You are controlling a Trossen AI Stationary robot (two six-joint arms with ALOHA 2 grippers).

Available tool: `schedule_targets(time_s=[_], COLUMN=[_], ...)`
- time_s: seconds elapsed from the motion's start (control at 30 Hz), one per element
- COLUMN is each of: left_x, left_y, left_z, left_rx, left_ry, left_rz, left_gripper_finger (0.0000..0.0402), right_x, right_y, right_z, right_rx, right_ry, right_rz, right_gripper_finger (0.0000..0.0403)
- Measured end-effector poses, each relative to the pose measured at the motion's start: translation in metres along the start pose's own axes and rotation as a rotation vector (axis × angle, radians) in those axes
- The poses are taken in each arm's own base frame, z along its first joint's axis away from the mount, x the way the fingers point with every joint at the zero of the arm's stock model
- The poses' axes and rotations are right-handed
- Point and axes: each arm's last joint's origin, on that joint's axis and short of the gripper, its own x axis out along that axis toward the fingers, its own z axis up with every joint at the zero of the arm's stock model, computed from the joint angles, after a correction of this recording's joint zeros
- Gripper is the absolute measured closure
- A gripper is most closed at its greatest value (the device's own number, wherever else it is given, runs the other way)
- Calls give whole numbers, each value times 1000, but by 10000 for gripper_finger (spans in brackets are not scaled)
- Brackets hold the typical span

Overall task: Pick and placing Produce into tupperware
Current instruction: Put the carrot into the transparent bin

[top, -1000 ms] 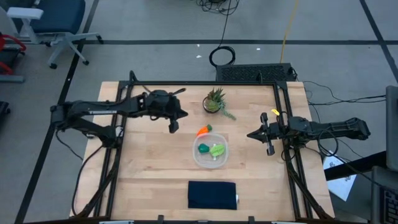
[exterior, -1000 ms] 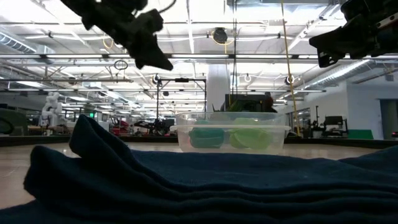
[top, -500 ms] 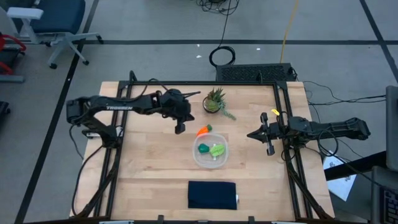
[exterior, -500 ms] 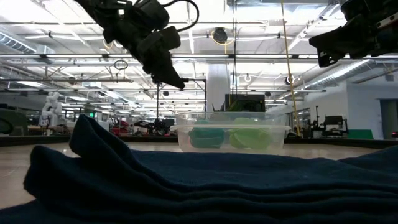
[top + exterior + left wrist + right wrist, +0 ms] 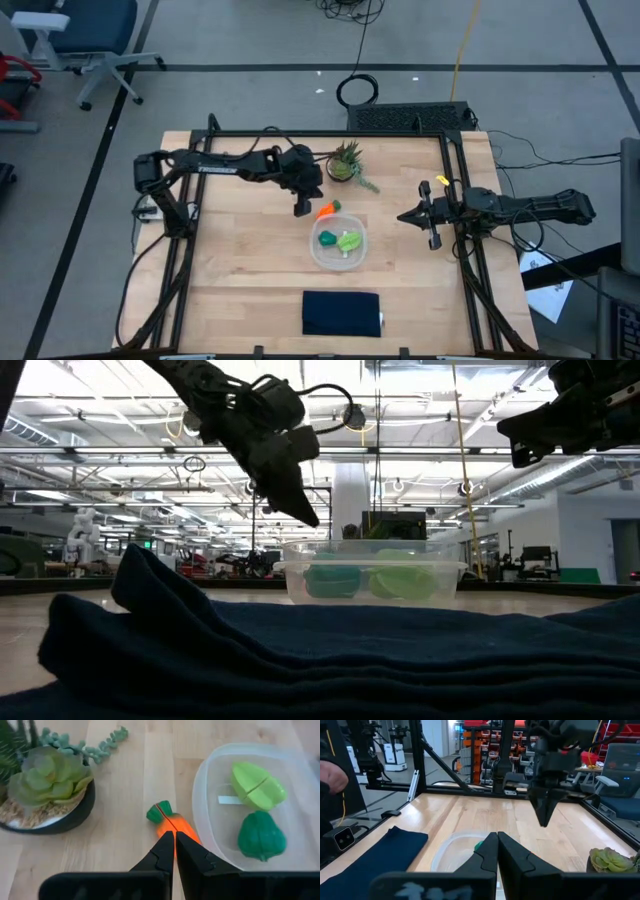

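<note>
Orange plastic is what we are dealing with next: the carrot [image 5: 172, 822] is lying on the worktop [image 5: 240, 260] just beside the far-left rim of the tupperware [image 5: 325, 260], between it and the potted plant [image 5: 345, 160]. We are judging it a light, stiff toy with a smooth skin that could slip or skate away if pinched near its tapered tip. A seam is running along its length, so it may split in two under a hard squeeze. The thick orange body, just below the green top, is looking like the best place for us to take hold, across its width.

It is showing as a short, stubby orange cone with a small ruffled green cap. The other two pieces are already sitting inside the clear container: the dark green lump [image 5: 261, 836] and the light yellow-green leaf piece [image 5: 257, 785], side by side.

We are seeing the left gripper [image 5: 174, 847] hanging above and to the left of the carrot with its jaws pressed together, so they need to part before any grasp. The right gripper [image 5: 431, 225] is waiting above the right of the worktop, well apart from the container, its jaws together too.
</note>
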Motion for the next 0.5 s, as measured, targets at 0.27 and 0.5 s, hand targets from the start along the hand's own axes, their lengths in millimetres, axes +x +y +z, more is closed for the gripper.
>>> schedule_targets(time_s=[0.27,0.5], left_x=[13,15], left_y=[-11,-18], left_z=[-7,-4], left_rx=[63,70], left_ry=[65,60], left_rz=[-37,-19], left_gripper_finger=[367,256], right_x=[0,0], right_y=[0,0], right_z=[0,0], right_rx=[3,2], right_ry=[1,3], right_rz=[0,0], right_gripper_finger=[403,403])
